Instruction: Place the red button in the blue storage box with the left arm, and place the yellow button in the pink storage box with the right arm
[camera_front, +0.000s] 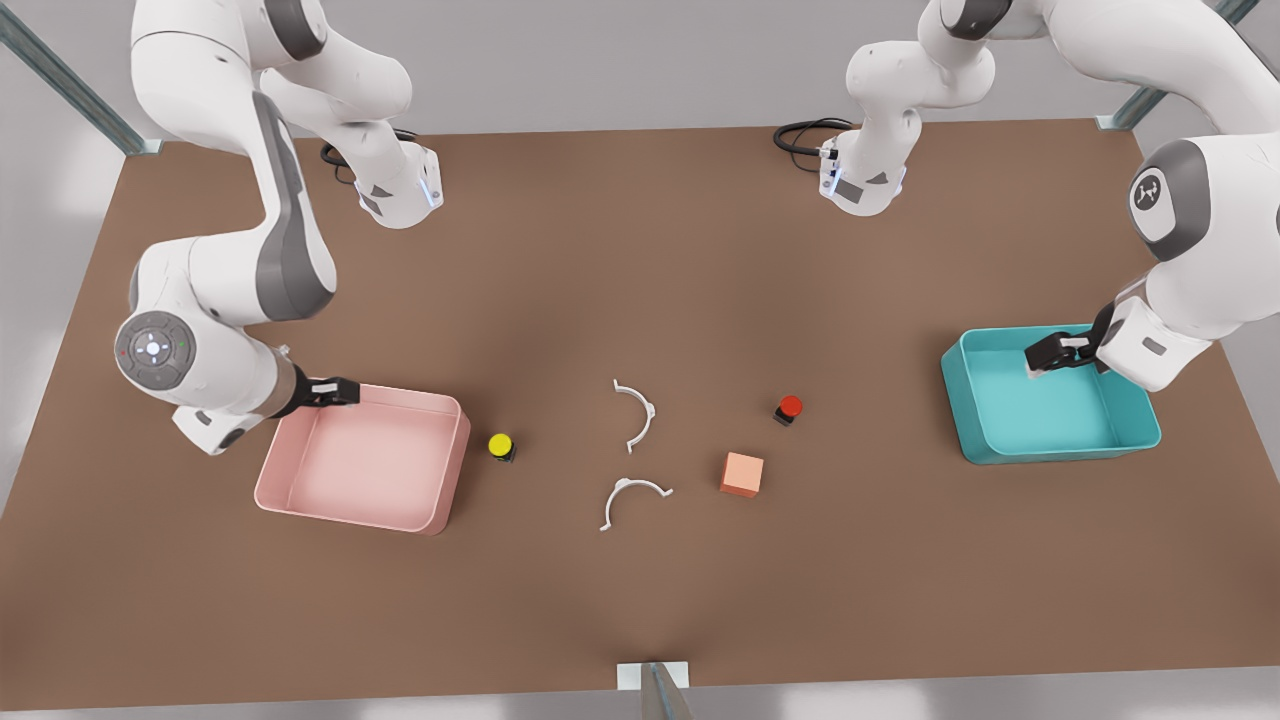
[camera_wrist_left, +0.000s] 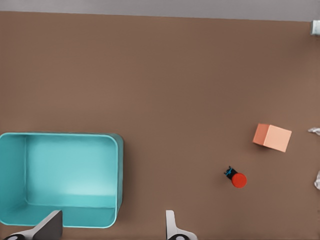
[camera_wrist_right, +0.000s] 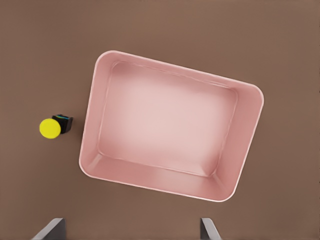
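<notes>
Two buttons lie loose on the brown table (camera_front: 640, 250) as a pair of arms hang over the boxes meant to receive them. At the front view's right edge, the left gripper (camera_front: 1040, 357) sits above the far wall of the blue storage box (camera_front: 1060, 440), its fingers spread wide and holding nothing; the left wrist view shows both fingertips (camera_wrist_left: 50, 226) parted at the lower edge of the frame, one over the box's rim. The red button (camera_front: 789, 407) lies right of centre in the front view, well apart from that box, standing upright on its black base.

At the front view's left, the right gripper (camera_front: 335, 392) hovers at the upper-left corner of the pink storage box (camera_front: 440, 470), likewise open and empty, its fingertips (camera_wrist_right: 52, 229) set far apart in the right wrist view. The yellow button (camera_front: 500, 446) rests just beside the pink box's right wall.

Both boxes are empty, so neither half of the job looks begun. An orange cube (camera_front: 742, 474) sits near the red button, and two white curved clips (camera_front: 632, 415) lie at centre frame; either could obstruct a reach. Each arm appears poised over its own drop-off point, probably before travelling inward to its button.
</notes>
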